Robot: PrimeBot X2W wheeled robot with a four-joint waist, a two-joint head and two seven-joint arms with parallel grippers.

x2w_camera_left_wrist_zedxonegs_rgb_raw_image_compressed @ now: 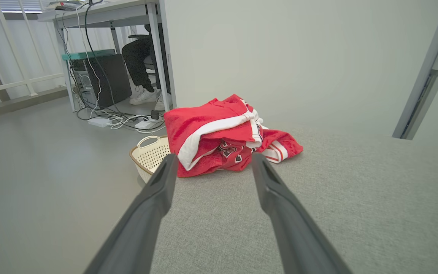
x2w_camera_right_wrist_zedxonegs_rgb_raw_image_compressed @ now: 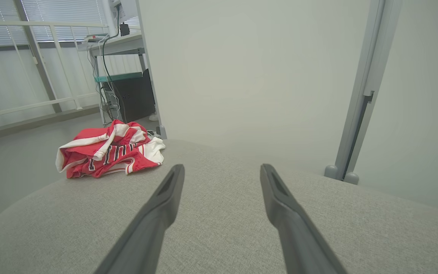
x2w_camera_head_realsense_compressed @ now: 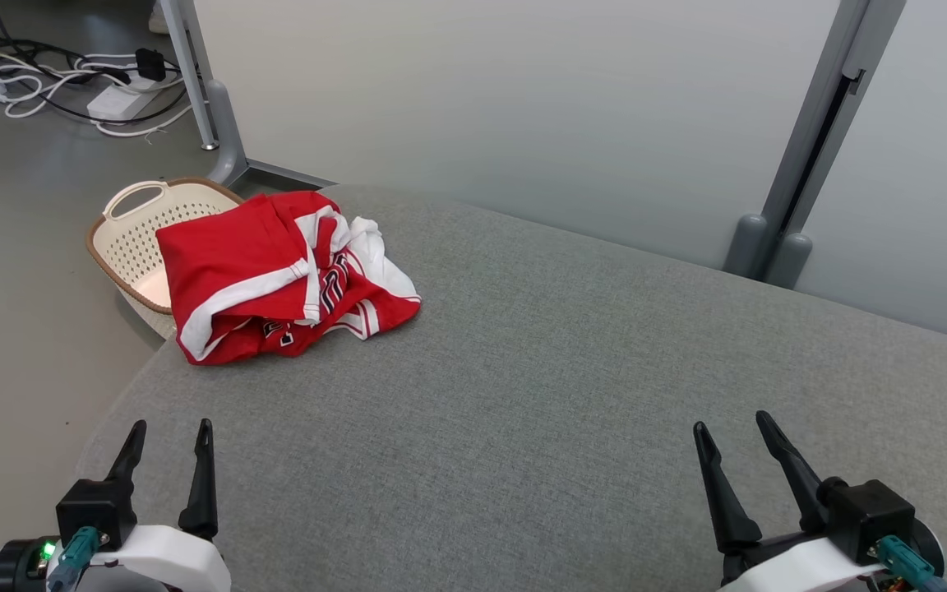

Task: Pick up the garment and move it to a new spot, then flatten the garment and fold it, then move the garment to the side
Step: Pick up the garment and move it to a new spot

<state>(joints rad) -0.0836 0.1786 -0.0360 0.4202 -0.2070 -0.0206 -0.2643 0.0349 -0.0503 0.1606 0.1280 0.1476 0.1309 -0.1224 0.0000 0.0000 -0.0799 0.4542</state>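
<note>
A crumpled red and white garment (x2w_camera_head_realsense_compressed: 276,275) lies in a heap at the far left corner of the grey fabric table (x2w_camera_head_realsense_compressed: 564,395). The left wrist view has the garment (x2w_camera_left_wrist_zedxonegs_rgb_raw_image_compressed: 222,137) straight ahead, and in the right wrist view the garment (x2w_camera_right_wrist_zedxonegs_rgb_raw_image_compressed: 108,154) sits off to the left. Near the table's front left edge my left gripper (x2w_camera_head_realsense_compressed: 172,432) is open with nothing between its fingers, well short of the garment. At the front right my right gripper (x2w_camera_head_realsense_compressed: 732,423) is open too, holding nothing, far from the garment.
A cream laundry basket (x2w_camera_head_realsense_compressed: 132,238) stands on the floor by the table's far left corner, partly behind the garment. Power strips and cables (x2w_camera_head_realsense_compressed: 71,82) lie on the floor beyond. A partition wall with grey posts (x2w_camera_head_realsense_compressed: 802,148) runs behind the table. A seated person's legs (x2w_camera_left_wrist_zedxonegs_rgb_raw_image_compressed: 139,64) are under a desk.
</note>
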